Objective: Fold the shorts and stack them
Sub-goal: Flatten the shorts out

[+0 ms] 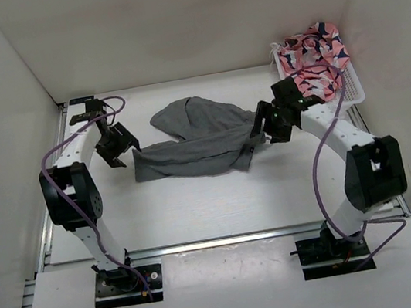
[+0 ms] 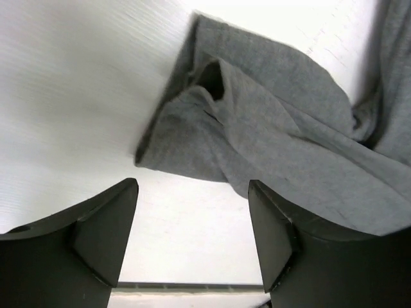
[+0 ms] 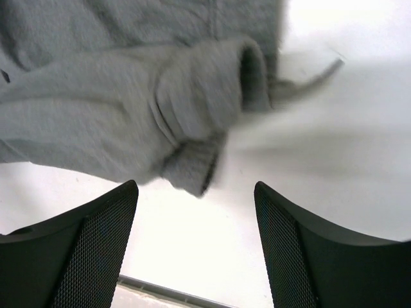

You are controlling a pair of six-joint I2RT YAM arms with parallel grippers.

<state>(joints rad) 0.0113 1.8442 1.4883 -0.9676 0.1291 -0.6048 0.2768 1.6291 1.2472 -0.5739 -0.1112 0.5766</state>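
Observation:
The grey shorts (image 1: 195,140) lie crumpled on the white table, spread between the two arms. My left gripper (image 1: 121,155) is open and empty, hovering just off the shorts' left end; the left wrist view shows a rumpled leg opening (image 2: 212,122) just beyond the fingers (image 2: 106,231). My right gripper (image 1: 261,131) is open and empty at the shorts' right end; the right wrist view shows a bunched grey corner with its hem (image 3: 199,160) and a drawstring (image 3: 308,80) just beyond the mesh-faced fingers (image 3: 292,244).
A white basket (image 1: 351,88) at the back right holds pink and navy patterned clothes (image 1: 315,54). White walls close in the table on the left, back and right. A metal rail (image 1: 227,238) runs along the near edge.

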